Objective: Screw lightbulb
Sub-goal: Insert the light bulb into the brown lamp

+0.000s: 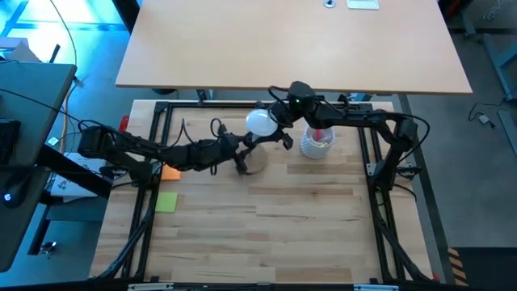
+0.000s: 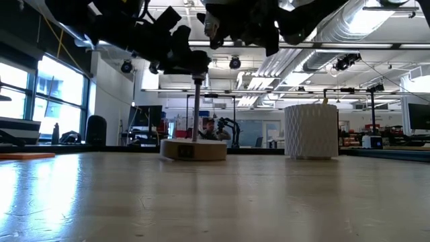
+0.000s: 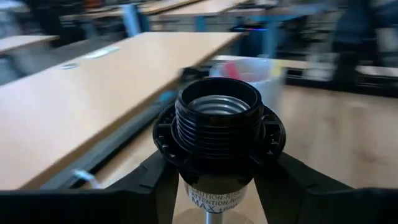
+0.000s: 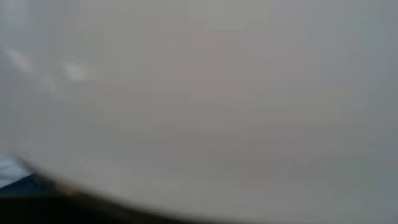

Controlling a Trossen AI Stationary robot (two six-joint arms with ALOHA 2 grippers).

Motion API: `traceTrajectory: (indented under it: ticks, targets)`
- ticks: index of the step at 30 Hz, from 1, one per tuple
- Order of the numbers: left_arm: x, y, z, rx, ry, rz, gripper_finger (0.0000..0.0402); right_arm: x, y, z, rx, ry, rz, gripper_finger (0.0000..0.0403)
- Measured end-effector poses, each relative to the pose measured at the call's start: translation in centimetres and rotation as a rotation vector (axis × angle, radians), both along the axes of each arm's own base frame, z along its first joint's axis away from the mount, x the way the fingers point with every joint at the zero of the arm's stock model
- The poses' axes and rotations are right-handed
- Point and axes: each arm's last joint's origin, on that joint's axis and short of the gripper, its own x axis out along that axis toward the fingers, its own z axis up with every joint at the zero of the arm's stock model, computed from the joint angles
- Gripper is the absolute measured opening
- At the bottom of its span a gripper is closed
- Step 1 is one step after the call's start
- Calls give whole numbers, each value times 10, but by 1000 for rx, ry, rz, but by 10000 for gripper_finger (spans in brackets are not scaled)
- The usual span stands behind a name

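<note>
The left arm reaches in low from the left edge of the tabletop (image 1: 323, 226), its links stretched toward the middle. The left gripper (image 1: 245, 149) sits at the centre rear, its two dark fingers (image 3: 143, 186) spread to either side of a black stem top. The right arm bends in from the right rear, forearm pointing left. The right gripper (image 1: 275, 121) hangs above the left one, clamped on the lightbulb (image 1: 260, 123).
</note>
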Motion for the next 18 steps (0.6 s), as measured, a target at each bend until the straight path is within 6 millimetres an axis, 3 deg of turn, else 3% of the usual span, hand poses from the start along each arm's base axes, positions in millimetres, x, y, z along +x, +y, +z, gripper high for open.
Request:
traceTrajectory:
  ticks: [4,10,18]
  targets:
    - [2,-4,2,-17,-24,-141,159,4,2,8,-34,16,10,134]
    - [4,-9,1,-65,-24,-325,159,7,11,0,-55,42,16,134]
    - [3,-10,0,-69,-16,-335,159,8,20,-9,-82,53,37,134]
